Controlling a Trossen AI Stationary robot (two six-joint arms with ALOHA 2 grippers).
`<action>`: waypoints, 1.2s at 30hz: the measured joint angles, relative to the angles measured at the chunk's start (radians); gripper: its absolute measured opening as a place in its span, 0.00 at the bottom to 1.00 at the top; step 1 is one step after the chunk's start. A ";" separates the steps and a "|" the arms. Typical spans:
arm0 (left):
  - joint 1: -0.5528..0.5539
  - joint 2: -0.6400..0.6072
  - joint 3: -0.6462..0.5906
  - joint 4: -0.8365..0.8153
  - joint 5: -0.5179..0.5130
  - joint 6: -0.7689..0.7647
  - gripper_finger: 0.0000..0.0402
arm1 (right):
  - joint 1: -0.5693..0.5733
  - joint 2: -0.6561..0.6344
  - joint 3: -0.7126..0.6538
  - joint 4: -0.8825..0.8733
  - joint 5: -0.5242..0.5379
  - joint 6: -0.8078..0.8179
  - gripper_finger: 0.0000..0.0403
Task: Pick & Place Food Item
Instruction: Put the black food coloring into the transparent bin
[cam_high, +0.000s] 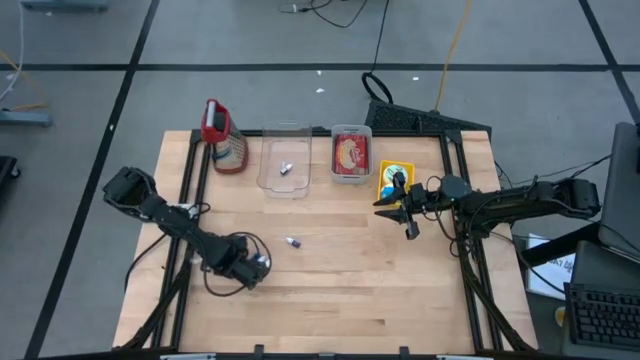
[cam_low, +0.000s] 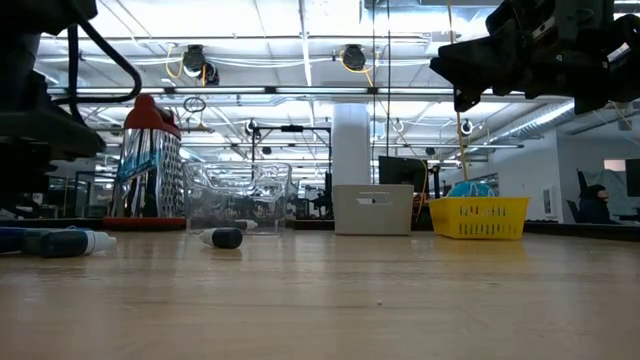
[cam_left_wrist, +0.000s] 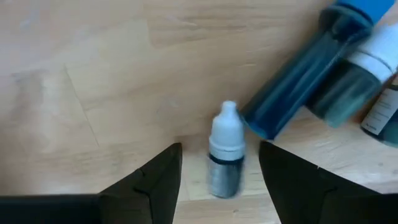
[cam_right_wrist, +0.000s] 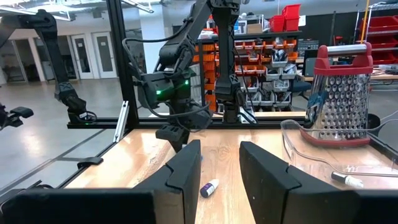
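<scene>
In the left wrist view a small dropper bottle (cam_left_wrist: 225, 152) with a white cap lies on its side on the wooden table. My left gripper (cam_left_wrist: 219, 147) points down over it, open, one finger on each side, touching nothing. It hovers at the table's near left (cam_high: 252, 272). A small bottle (cam_high: 293, 241) lies mid-table; I cannot tell whether it is the same one. A grey bin with a red packet inside (cam_high: 350, 153) rests at the far edge. My right gripper (cam_high: 397, 207) waits raised at the right, mostly shut, with nothing between its fingers (cam_right_wrist: 219, 163).
Blue tubes (cam_left_wrist: 298, 87) lie right beside the bottle. At the far edge stand a red-topped grater (cam_high: 224, 138), a clear bin (cam_high: 284, 160) with a small item inside, and a yellow basket (cam_high: 395, 178). Bare wood stretches across the table's near half.
</scene>
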 joint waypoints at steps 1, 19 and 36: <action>-0.002 0.000 0.000 0.001 0.003 -0.011 0.54 | 0.000 0.000 0.000 0.000 0.000 0.000 0.25; -0.007 0.000 0.000 0.014 -0.009 0.017 0.22 | 0.000 0.000 0.000 -0.001 -0.003 -0.004 0.25; -0.006 -0.181 -0.003 0.013 -0.226 0.146 0.12 | 0.000 0.000 0.000 -0.001 -0.002 0.003 0.25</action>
